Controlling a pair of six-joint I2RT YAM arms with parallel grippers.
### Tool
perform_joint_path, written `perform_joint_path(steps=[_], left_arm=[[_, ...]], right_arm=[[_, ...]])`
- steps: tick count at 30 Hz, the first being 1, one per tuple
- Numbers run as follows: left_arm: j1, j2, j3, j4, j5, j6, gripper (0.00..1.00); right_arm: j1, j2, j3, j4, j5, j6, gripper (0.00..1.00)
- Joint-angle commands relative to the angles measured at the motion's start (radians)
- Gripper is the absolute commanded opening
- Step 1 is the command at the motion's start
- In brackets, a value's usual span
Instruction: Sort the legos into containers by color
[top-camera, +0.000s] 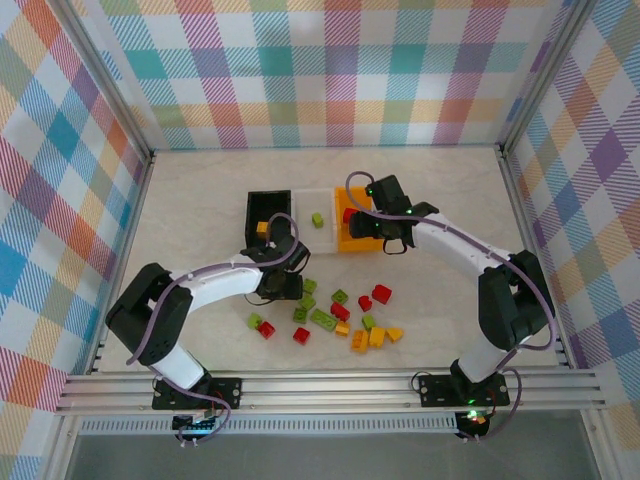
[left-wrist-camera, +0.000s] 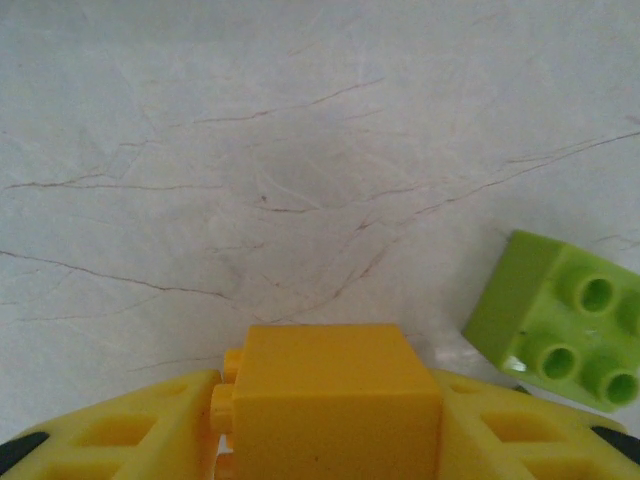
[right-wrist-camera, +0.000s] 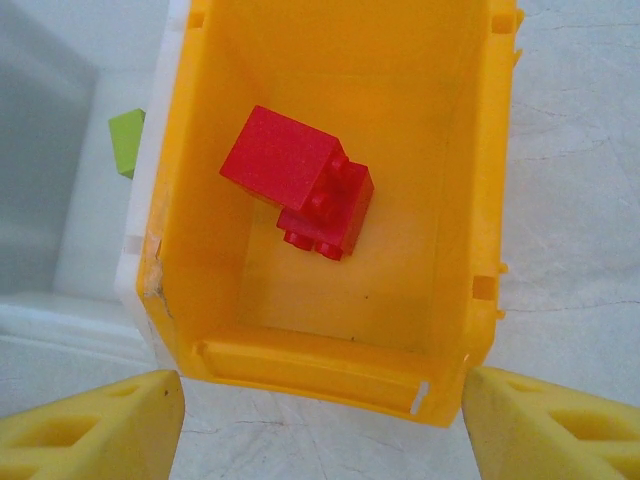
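Note:
My left gripper is down on the table, its yellow fingers pressed against both sides of a yellow-orange lego. A lime green lego lies just to its right. In the top view that gripper sits in front of the black container. My right gripper hangs open and empty over the orange container, where two red legos lie. The white container between them holds a green lego.
Several loose red, green and yellow-orange legos are scattered on the table in front of the containers. A yellow-orange lego lies in the black container. Plaid walls enclose the table on three sides.

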Motion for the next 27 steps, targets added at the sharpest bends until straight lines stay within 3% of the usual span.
perform_joint_path(steps=[1, 6, 10, 16, 22, 27], left_arm=[[-0.010, 0.009, -0.015, 0.010, -0.026, 0.008, 0.50], [-0.011, -0.038, -0.015, -0.002, -0.033, -0.006, 0.37], [0.015, -0.128, 0.027, -0.026, -0.053, -0.006, 0.35], [0.140, -0.183, 0.157, -0.045, -0.094, -0.012, 0.36], [0.237, -0.074, 0.304, -0.023, -0.165, -0.010, 0.36], [0.310, 0.073, 0.413, -0.006, -0.146, -0.010, 0.36]], right_arm=[[0.001, -0.034, -0.010, 0.019, 0.007, 0.015, 0.74], [0.001, -0.041, -0.012, 0.019, 0.004, 0.020, 0.74], [0.001, -0.055, -0.025, 0.024, -0.007, 0.026, 0.74], [0.002, -0.067, -0.057, 0.042, -0.019, 0.041, 0.74], [0.001, -0.077, -0.071, 0.042, -0.017, 0.041, 0.74], [0.001, -0.093, -0.083, 0.044, -0.026, 0.044, 0.74]])
